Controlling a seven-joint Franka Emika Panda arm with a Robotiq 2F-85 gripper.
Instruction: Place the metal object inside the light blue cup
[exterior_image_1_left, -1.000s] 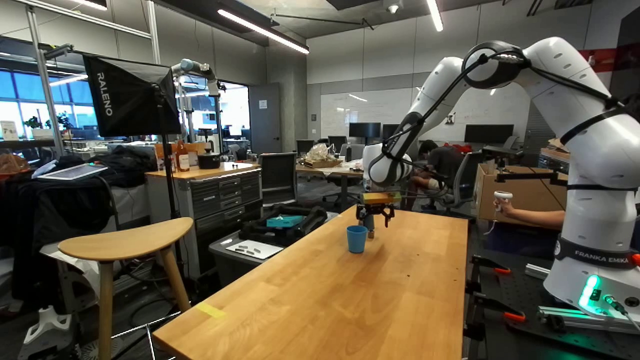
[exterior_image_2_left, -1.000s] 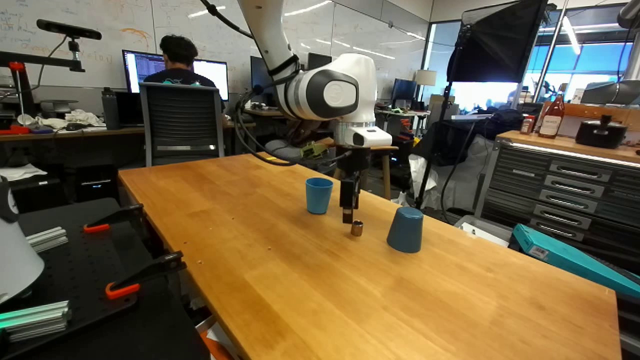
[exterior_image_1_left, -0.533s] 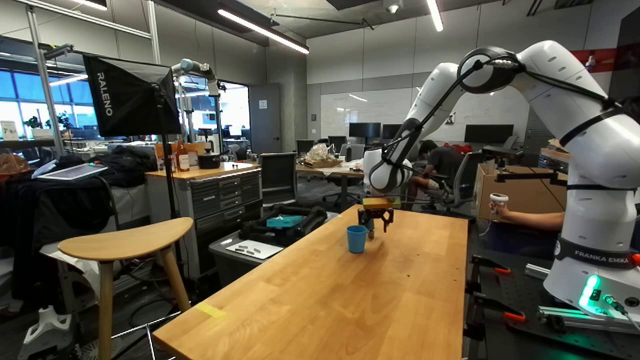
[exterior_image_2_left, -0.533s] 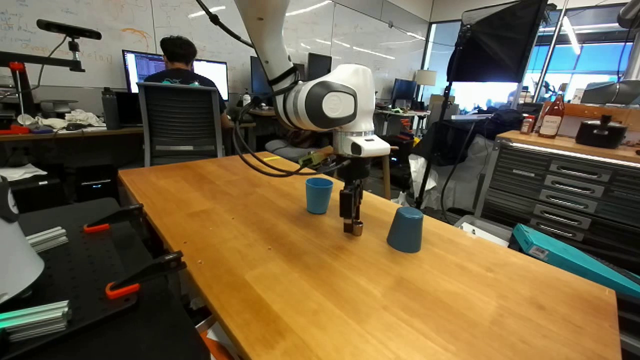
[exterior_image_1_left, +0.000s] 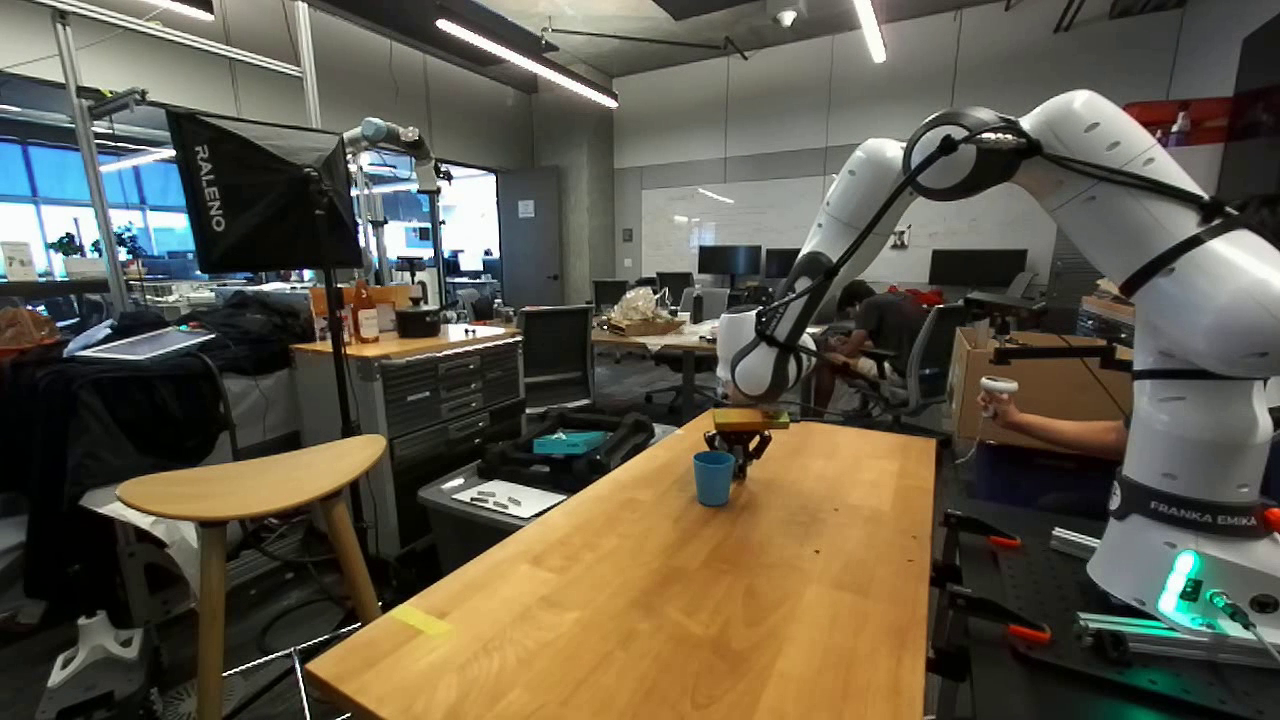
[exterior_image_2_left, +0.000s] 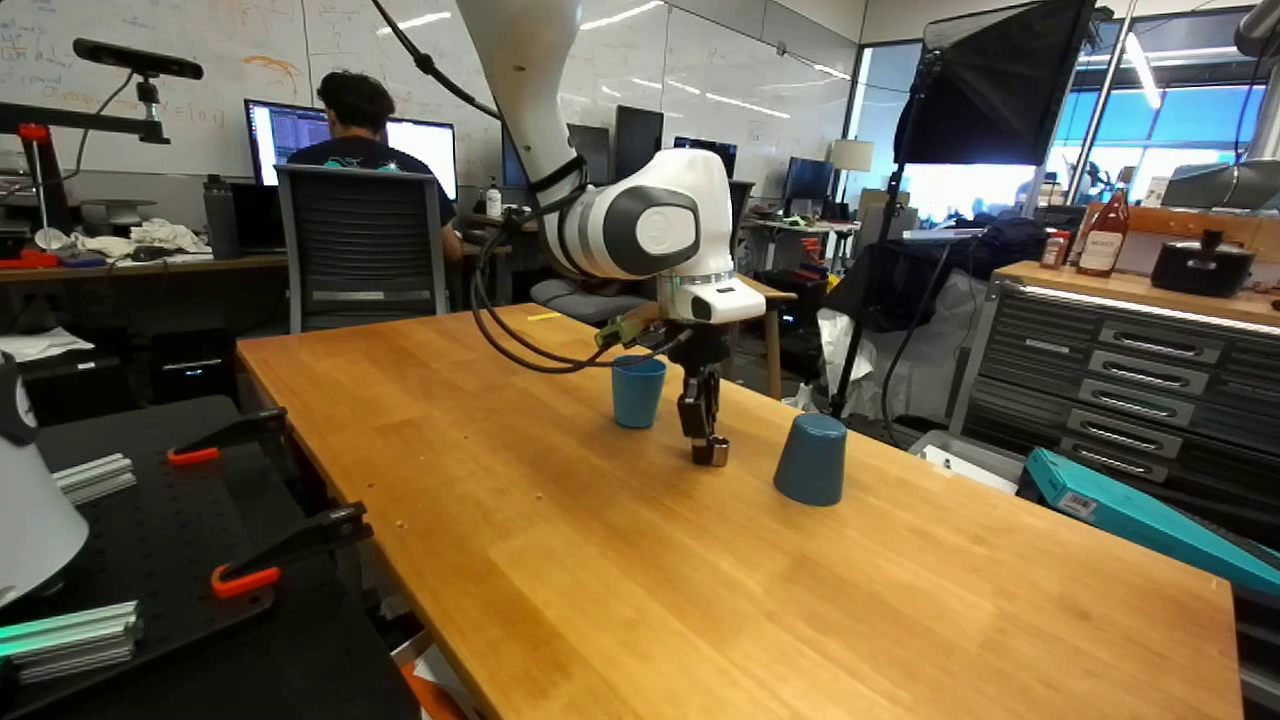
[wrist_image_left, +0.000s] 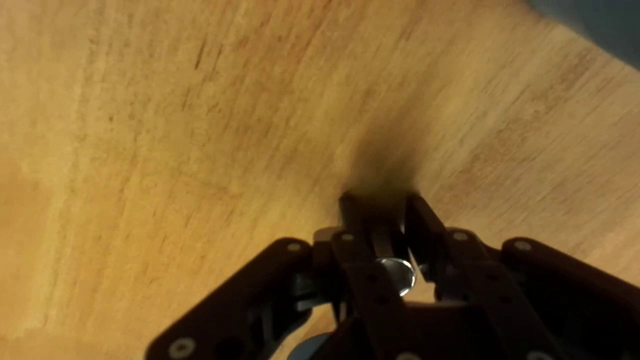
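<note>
**Gripper (wrist_image_left: 380, 202) clamped on metal object (exterior_image_2_left: 720, 452) btwn light blue cup (exterior_image_2_left: 637, 400) & darker cup (exterior_image_2_left: 810, 465)**

Fingers (wrist_image_left: 425, 222) point down & are drawn in close, one each side of the metal object, so they look closed on it, tho contact's partly hidden. In wrist view its shiny round rim shows btwn them. It's a short, small cylinder, down at the wooden table (exterior_image_1_left: 760, 620) & outside the light blue cup; can't tell if it touches the table. In both exterior views the gripper is low, w/ the white arm (exterior_image_1_left: 1200, 300) bent above it.

Light blue cup: upright, mouth up, near gripper but apart from it. Darker cup: upside down, on opp. side of gripper, also near, not touching. Wrist view also has a blurred blue-grey patch (wrist_image_left: 595, 27) in upper R corner; can't ID it.

Arm reaches over from its base (exterior_image_1_left: 1125, 560) alongside, green light (exterior_image_1_left: 1178, 582) on. 2 orange-tipped clamps (exterior_image_2_left: 245, 582) at table edge; yellow tape (exterior_image_1_left: 422, 620) nr a corner.

Bkgd: wooden stool (exterior_image_1_left: 250, 480) next to table, black softbox (exterior_image_1_left: 270, 200) marked RALENO, drawer cabinet (exterior_image_2_left: 1135, 375) w/ bottle (exterior_image_2_left: 1103, 240) & black pot (exterior_image_2_left: 1203, 268) on top, teal box (exterior_image_2_left: 1150, 515) past a table edge, seated person (exterior_image_2_left: 358, 140), back to cam, at lit monitors (exterior_image_2_left: 425, 150).
</note>
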